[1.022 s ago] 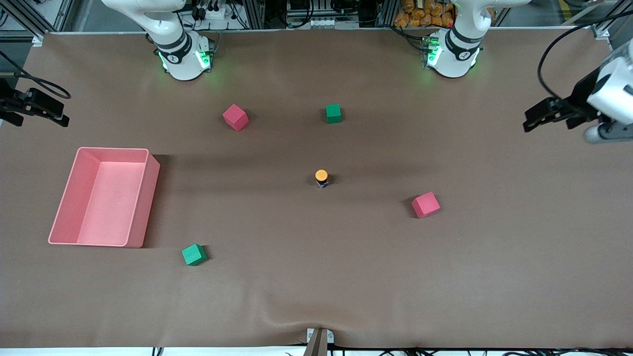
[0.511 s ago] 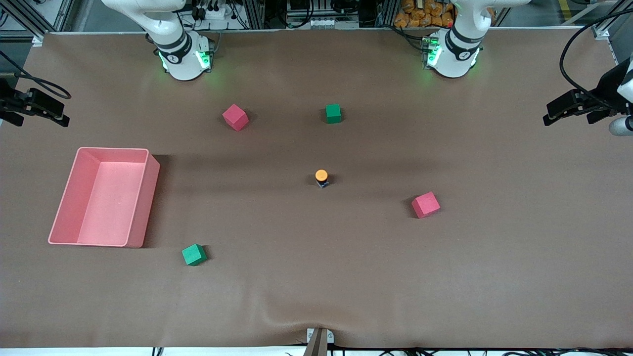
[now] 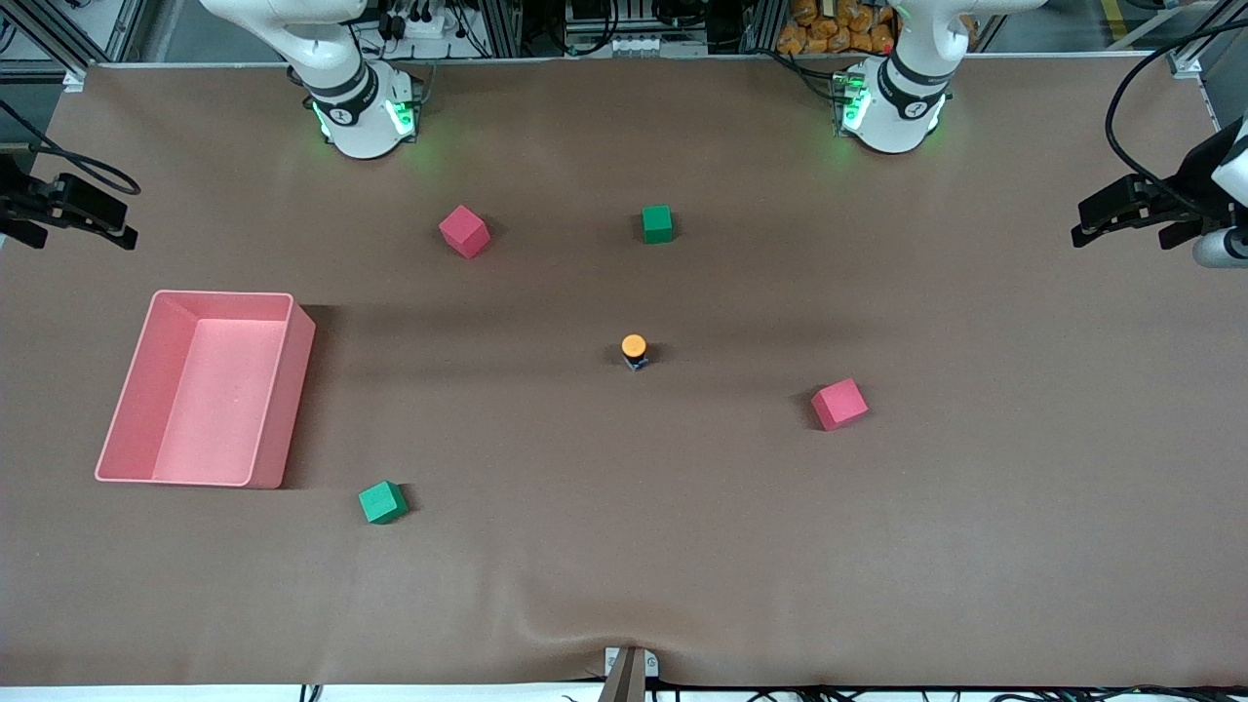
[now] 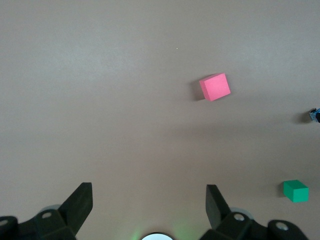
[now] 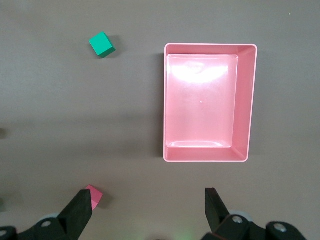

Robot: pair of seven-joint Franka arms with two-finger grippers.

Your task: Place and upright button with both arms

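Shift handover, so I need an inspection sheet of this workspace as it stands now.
Surface: brown table cover, slightly rippled at the edge nearest the front camera.
Job's things: button upright mid-table, orange cap up, untouched.
Clutter: two red cubes, two green cubes, empty pink bin toward the right arm's end.
Grippers: left gripper open, over bare cover at the left arm's end; right gripper open, above the bin's end of the table.
Cables: black cable looping to the left arm's wrist.
Surroundings: frames and equipment past the arm bases.
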